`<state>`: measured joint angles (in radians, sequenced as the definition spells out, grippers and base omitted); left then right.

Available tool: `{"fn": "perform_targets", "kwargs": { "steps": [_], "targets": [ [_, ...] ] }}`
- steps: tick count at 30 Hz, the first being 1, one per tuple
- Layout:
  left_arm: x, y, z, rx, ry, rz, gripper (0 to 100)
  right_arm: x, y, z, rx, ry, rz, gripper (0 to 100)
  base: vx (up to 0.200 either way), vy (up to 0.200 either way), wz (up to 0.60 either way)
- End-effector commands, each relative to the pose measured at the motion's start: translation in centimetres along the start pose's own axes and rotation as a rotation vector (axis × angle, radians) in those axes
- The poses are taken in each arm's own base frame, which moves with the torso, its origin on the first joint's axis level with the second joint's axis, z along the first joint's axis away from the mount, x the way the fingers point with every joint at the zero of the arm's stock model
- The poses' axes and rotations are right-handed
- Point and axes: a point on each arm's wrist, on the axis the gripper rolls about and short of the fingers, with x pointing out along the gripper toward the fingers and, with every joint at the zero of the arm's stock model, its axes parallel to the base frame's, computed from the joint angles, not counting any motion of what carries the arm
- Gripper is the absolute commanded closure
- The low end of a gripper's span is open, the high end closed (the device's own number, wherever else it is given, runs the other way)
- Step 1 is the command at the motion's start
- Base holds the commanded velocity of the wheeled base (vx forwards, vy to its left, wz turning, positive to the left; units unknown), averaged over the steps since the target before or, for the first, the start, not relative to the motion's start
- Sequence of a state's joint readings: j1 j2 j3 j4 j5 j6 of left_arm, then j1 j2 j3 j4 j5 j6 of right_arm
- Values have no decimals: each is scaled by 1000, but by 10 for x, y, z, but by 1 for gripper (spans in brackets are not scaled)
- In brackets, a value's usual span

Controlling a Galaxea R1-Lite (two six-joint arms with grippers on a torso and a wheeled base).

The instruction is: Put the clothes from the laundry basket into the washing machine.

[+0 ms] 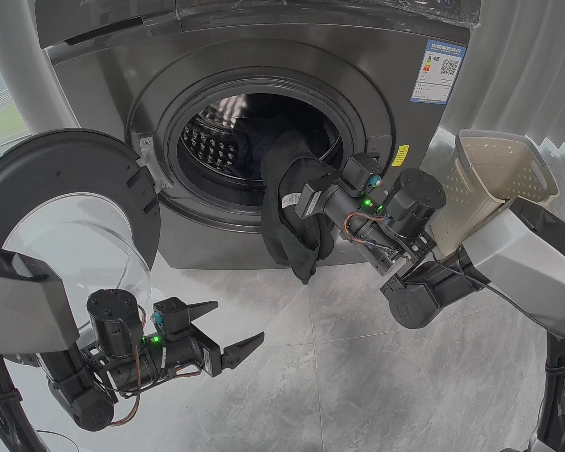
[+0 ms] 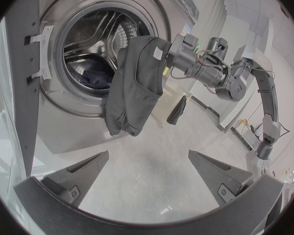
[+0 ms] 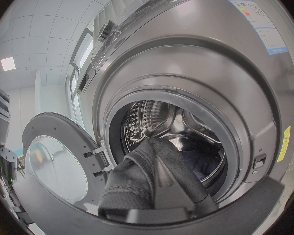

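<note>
Cloth [image 1: 285,236], black, hangs clamped in the right gripper [image 3: 166,180] at the washing machine's [image 1: 263,51] mouth, centre frame. Left gripper [image 1: 238,320], lower left, spreads wide.

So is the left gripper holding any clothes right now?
No, the left gripper hangs over the floor with its fingers spread apart and nothing between them.

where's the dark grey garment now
Head view centre: the dark grey cloth garment hangs from the right claw, at the open mouth of the grey washing machine.
</note>
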<state>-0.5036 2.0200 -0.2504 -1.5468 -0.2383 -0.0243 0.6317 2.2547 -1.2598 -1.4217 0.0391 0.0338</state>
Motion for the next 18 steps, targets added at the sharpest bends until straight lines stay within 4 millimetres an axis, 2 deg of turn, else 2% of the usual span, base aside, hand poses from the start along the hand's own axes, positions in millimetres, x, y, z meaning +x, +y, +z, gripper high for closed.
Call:
{"fn": "perform_targets", "kwargs": {
  "steps": [1, 4, 10, 11, 13, 18],
  "targets": [
    [8, -4, 31, 26, -141, -15, 0, 0, 1, -3, 2, 7, 4, 100, 0, 0, 0],
    [21, -1, 44, 35, -204, -13, 0, 0, 4, -2, 3, 7, 9, 100, 0, 0, 0],
    [41, 2, 36, 32, -190, -17, 0, 0, 14, 0, 11, 4, 27, 100, 0, 0, 0],
    [54, 3, 34, 34, -193, -22, 0, 0, 16, 1, 14, 2, 33, 100, 0, 0, 0],
    [67, 6, 33, 33, -208, -24, 0, 0, 20, 1, 17, 6, 40, 100, 0, 0, 0],
    [76, 10, 32, 37, -216, -31, 0, -3, 30, 0, 26, 15, 62, 100, 0, 0, 0]
  ]
}}
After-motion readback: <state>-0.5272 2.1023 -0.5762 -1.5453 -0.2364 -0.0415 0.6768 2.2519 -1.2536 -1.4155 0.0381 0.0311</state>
